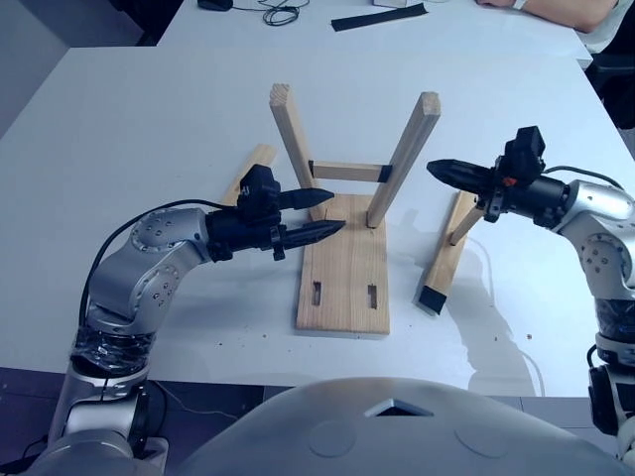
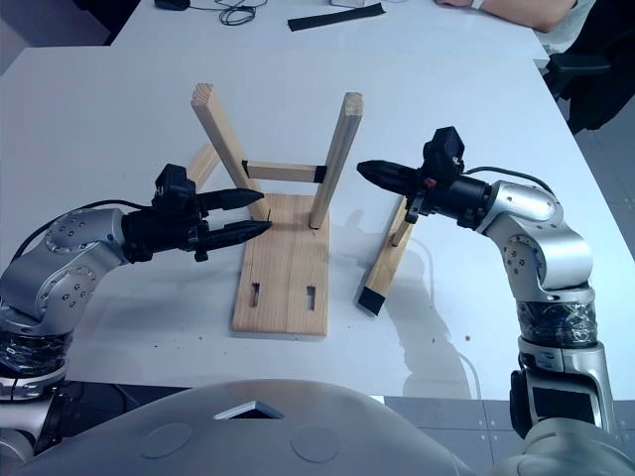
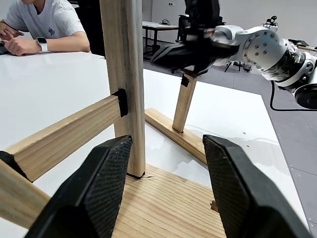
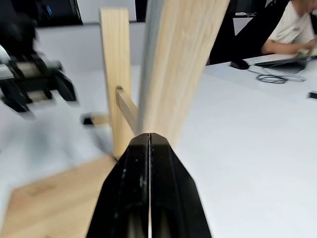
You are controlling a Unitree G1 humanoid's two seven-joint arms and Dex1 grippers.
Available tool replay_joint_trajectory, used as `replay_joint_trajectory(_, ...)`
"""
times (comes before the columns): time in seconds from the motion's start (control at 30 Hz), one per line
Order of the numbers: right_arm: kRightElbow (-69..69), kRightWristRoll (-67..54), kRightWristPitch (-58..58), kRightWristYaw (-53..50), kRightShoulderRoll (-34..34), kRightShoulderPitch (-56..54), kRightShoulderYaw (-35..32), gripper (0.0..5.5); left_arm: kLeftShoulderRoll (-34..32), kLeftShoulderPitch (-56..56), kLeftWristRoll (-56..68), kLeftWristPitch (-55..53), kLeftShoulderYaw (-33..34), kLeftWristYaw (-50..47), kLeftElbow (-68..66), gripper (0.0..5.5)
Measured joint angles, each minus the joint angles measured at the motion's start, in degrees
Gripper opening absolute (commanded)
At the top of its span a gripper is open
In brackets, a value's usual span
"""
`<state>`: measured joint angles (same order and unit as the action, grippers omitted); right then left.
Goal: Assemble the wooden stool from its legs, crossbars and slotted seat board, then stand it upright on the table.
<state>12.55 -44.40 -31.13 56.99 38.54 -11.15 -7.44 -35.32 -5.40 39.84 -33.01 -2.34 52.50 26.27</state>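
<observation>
I am at a big white table [image 1: 149,129]. Its top is smooth and a bit shiny. Behind it is a second white table [image 1: 476,25] with a tangle of thin cable [image 1: 281,14] and a flat black strip [image 1: 379,17] on it.

The seat board [image 1: 342,278] lies flat in the middle of my table. It is a long, pale wood plank with lines of grain running along it. Near my end it has two small slots [image 1: 316,293] cut through it. At the far end two square wooden legs [image 1: 405,159] stand up out of the board and lean apart a little. A thin crossbar [image 1: 347,171] with black ends joins them.

To the right, another leg [image 1: 442,263] lies flat on the table beside the board, not touching it. It has a black end, and a short stick [image 1: 464,226] pokes up from it. To the left a fourth wooden piece [image 1: 253,164] lies on the table, partly hidden behind my arm.

My left gripper [image 1: 335,211] is over the far end of the board, close to the standing legs. Its black fingers [image 3: 99,188] have bumpy pads, and they are spread apart with nothing in them.

My right gripper [image 1: 434,168] is up in the air, just beside the right standing leg. Its two black fingers are pressed tight together, holding nothing.
</observation>
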Motion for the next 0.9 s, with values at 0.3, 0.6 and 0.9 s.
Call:
replay_joint_trajectory(0.3,10.6,-16.4,-10.8,-4.5,1.9,-3.0,-8.2,1.24,0.0,2.7,0.6,0.0,0.8,-1.2,1.6,2.65)
replay_joint_trajectory(0.6,21.4,-18.5,-13.7,4.9,9.8,12.6,-9.9,1.87,0.0,4.2,1.2,-0.1,1.4,-1.3,2.7,2.65)
replay_joint_trajectory(0.9,13.1,23.8,7.3,0.5,11.1,20.7,17.1,1.87,0.2,4.9,1.2,0.0,1.4,-2.0,3.1,2.65)
